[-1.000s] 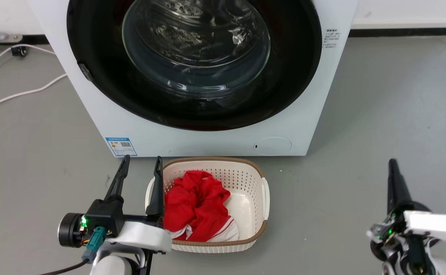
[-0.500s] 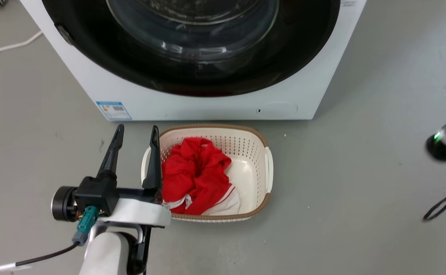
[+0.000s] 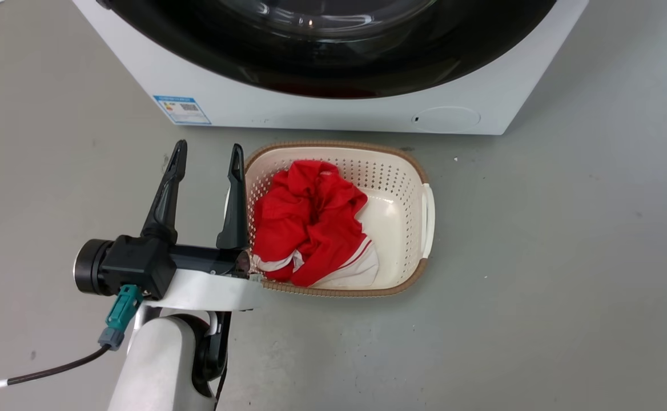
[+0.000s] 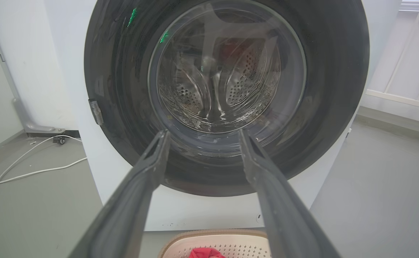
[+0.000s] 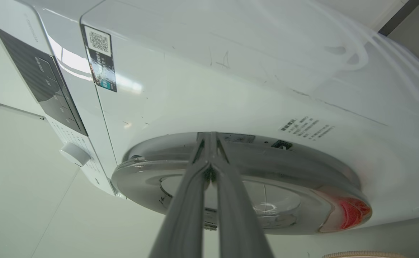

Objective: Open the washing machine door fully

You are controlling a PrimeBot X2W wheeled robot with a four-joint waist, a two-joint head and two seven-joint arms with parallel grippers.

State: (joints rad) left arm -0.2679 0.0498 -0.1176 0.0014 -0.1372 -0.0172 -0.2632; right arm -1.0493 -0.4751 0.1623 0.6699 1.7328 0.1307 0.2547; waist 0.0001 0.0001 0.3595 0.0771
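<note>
The white washing machine (image 3: 322,114) stands at the top of the head view, its glossy black washing machine door (image 3: 368,68) standing slightly ajar. My left gripper (image 3: 207,149) hovers open and empty above the floor, left of the basket. In the left wrist view, the left gripper (image 4: 203,132) points straight at the door (image 4: 123,89) from some way off. The right wrist view looks along the machine's (image 5: 231,89) front. There my right gripper (image 5: 209,135) is shut, its tips in line with the door's (image 5: 302,168) rim. Whether they touch it is unclear.
A cream perforated basket (image 3: 402,188) holding a red garment (image 3: 310,217) sits on the grey floor right before the machine. A white cable (image 4: 26,172) trails on the floor left of the machine. A control knob (image 5: 74,154) sits on the machine's panel.
The head camera has tilted down, so the machine has slid up the picture. My right gripper rose at the right and left the head view. The left gripper keeps its place by the basket.
</note>
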